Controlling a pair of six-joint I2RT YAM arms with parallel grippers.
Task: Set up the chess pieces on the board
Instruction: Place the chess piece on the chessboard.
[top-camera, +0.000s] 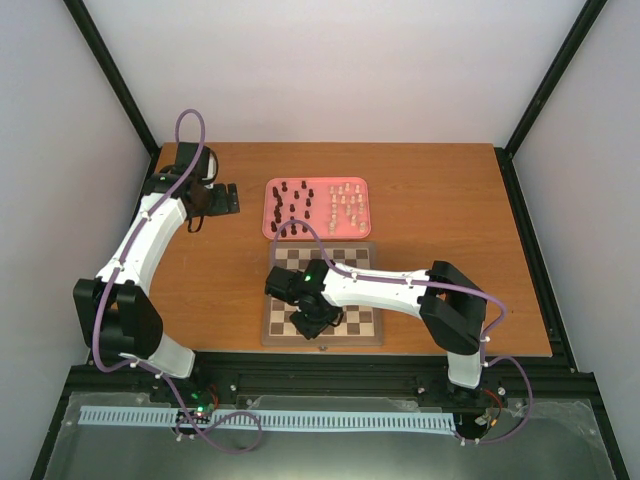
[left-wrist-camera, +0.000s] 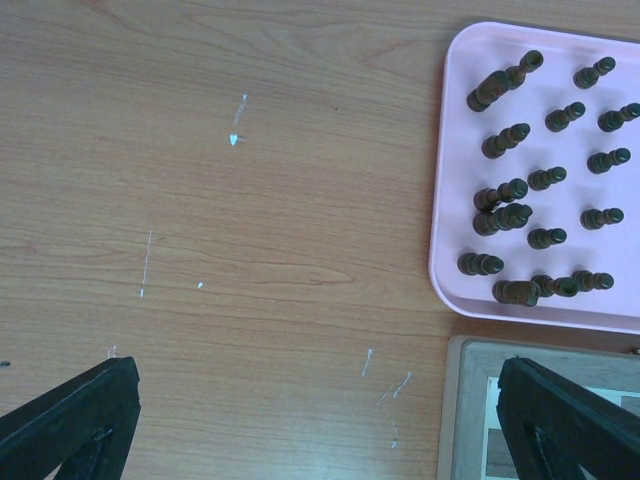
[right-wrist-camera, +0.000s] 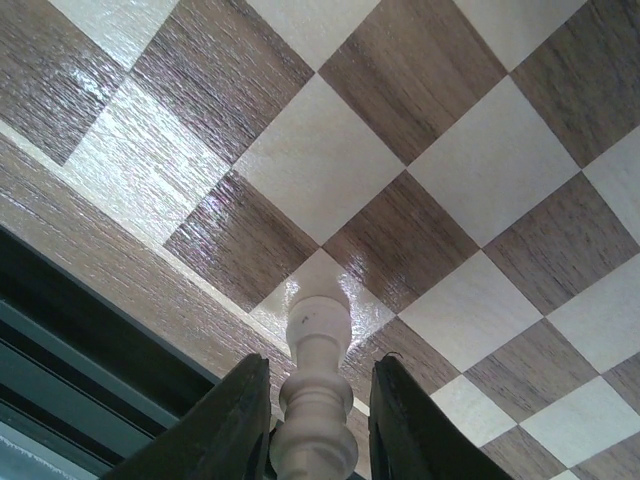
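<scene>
Right wrist view: right jaws (right-wrist-camera: 320, 362) flank a cream-white piece (right-wrist-camera: 318, 335). They stand slightly apart, with a thin dark gap showing between the piece and one finger, so no clamp is visible. The piece's far end lies over a cream square in the row next to the border of the board (right-wrist-camera: 440, 160). Cannot tell whether it rests on the wood.

Top external view: right arm reaches across the board (top-camera: 365, 322), its jaws (top-camera: 315, 325) over the near left part. Board lies on the counter (top-camera: 430, 200), just in front of the pink tray (top-camera: 268, 212). In the tray, dark pieces (top-camera: 290, 200) stand on the left half and cream pieces (top-camera: 347, 200) on the right.

Left wrist view: left jaws (left-wrist-camera: 318, 370) wide apart, holding nothing, above bare counter just left of the tray (left-wrist-camera: 440, 250). Dark pieces (left-wrist-camera: 510, 215) in the tray appear upright.
</scene>
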